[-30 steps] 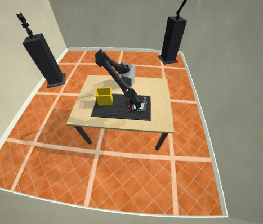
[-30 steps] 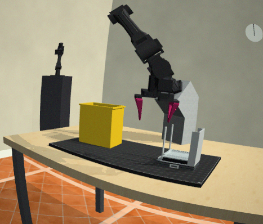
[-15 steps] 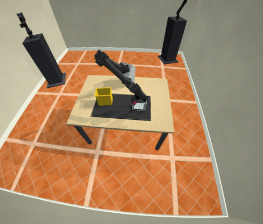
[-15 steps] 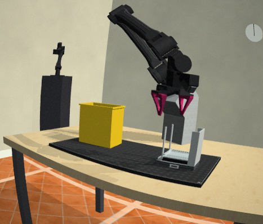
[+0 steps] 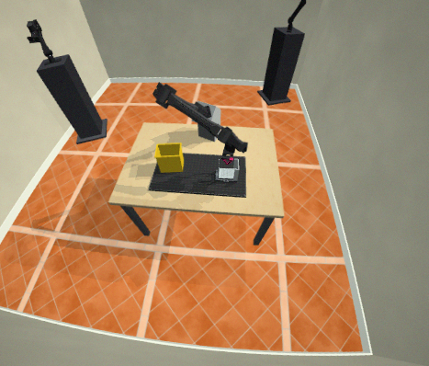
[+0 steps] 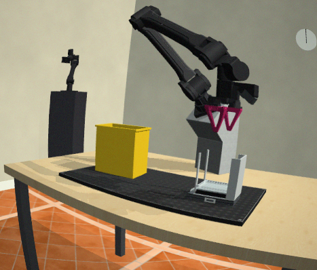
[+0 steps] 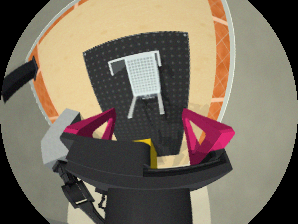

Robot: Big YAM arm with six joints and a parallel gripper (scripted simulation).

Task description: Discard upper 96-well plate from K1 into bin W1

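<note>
Upper 96-well plate (image 6: 212,186) sits in rack K1 (image 6: 237,176) on the mat. Gripper (image 6: 223,127) hovers above, fingers apart, empty. Step: approach. Next, probably descend, clamp the plate edges, then carry to bin W1 (image 6: 122,154).

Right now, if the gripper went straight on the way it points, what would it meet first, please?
Probably the upper 96-well plate in rack K1; the open gripper hangs above it, though depth is uncertain.
</note>
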